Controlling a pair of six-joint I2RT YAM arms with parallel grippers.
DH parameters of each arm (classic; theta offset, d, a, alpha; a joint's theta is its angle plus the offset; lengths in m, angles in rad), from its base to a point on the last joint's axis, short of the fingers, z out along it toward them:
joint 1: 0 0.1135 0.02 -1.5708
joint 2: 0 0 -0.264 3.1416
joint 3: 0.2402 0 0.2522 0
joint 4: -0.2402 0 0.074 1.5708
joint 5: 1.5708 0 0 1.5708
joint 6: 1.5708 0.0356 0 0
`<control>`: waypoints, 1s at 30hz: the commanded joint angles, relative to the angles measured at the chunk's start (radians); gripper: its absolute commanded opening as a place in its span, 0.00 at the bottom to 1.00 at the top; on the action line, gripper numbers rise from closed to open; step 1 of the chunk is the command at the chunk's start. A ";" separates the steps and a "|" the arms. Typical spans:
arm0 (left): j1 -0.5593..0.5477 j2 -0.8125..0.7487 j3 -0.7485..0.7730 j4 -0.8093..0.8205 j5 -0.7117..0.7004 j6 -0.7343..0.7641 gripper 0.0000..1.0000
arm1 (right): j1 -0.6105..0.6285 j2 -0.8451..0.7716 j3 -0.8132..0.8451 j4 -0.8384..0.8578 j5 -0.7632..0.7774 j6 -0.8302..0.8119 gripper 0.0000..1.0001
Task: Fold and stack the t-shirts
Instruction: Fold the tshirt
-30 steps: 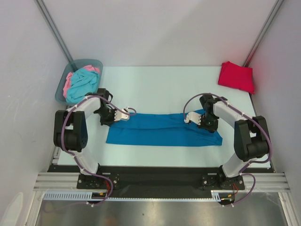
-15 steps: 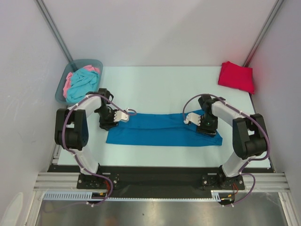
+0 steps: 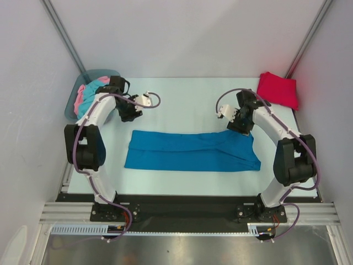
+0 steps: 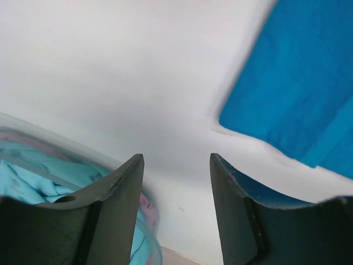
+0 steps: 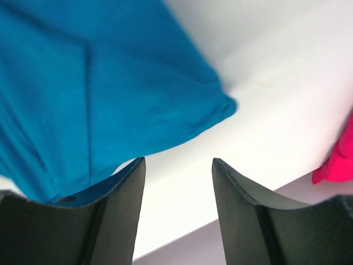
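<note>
A deep blue t-shirt point(image 3: 190, 150) lies folded into a long strip across the middle of the table. Both grippers hover behind its far edge, apart from it. My left gripper point(image 3: 131, 114) is off the strip's back left corner. It is open with nothing between its fingers; its wrist view shows the blue cloth point(image 4: 298, 94) at upper right. My right gripper point(image 3: 238, 126) is over the back right corner, open and empty, with the blue cloth point(image 5: 99, 88) just past its fingertips. A red t-shirt point(image 3: 277, 89) lies folded at the back right. Turquoise point(image 3: 95, 98) and pink point(image 3: 80, 95) t-shirts lie bunched in the bin.
A grey-blue plastic bin point(image 3: 70, 109) stands at the back left corner, close to my left arm's elbow. White walls close in the table on the left, back and right. The red t-shirt's edge point(image 5: 336, 160) shows at the right of the right wrist view.
Both grippers opened and let go of the blue t-shirt. They then rose and drew back toward the far side, leaving the strip flat on the table.
</note>
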 commanded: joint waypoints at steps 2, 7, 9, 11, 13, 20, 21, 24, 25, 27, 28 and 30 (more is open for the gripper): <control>-0.032 0.041 -0.047 0.106 0.031 -0.129 0.57 | -0.032 0.071 0.091 0.109 -0.030 0.131 0.56; -0.058 0.064 -0.122 0.166 0.014 -0.164 0.54 | -0.019 0.138 0.139 0.098 -0.034 0.140 0.49; -0.066 0.067 -0.134 0.186 0.016 -0.181 0.54 | -0.009 0.155 0.162 0.103 -0.034 0.143 0.47; -0.078 0.073 -0.134 0.192 0.017 -0.195 0.54 | -0.002 0.172 0.171 0.121 -0.034 0.146 0.45; -0.085 0.076 -0.134 0.192 0.019 -0.201 0.53 | 0.001 0.184 0.190 0.133 -0.027 0.145 0.44; -0.115 0.055 -0.197 0.175 0.011 -0.186 0.42 | 0.012 0.204 0.210 0.121 -0.028 0.139 0.34; -0.117 0.053 -0.211 0.175 0.010 -0.181 0.41 | 0.014 0.207 0.211 0.121 -0.028 0.140 0.34; -0.126 0.056 -0.222 0.166 -0.007 -0.172 0.41 | 0.015 0.212 0.208 0.117 -0.030 0.137 0.34; -0.126 0.059 -0.220 0.164 -0.012 -0.169 0.41 | 0.015 0.216 0.210 0.109 -0.028 0.130 0.35; -0.124 0.064 -0.216 0.164 -0.018 -0.166 0.43 | 0.012 0.230 0.213 0.069 -0.027 0.122 0.41; -0.124 0.067 -0.214 0.164 -0.025 -0.166 0.43 | 0.014 0.248 0.213 0.055 -0.031 0.117 0.45; -0.124 0.070 -0.211 0.164 -0.030 -0.157 0.45 | 0.009 0.264 0.207 0.037 -0.033 0.116 0.50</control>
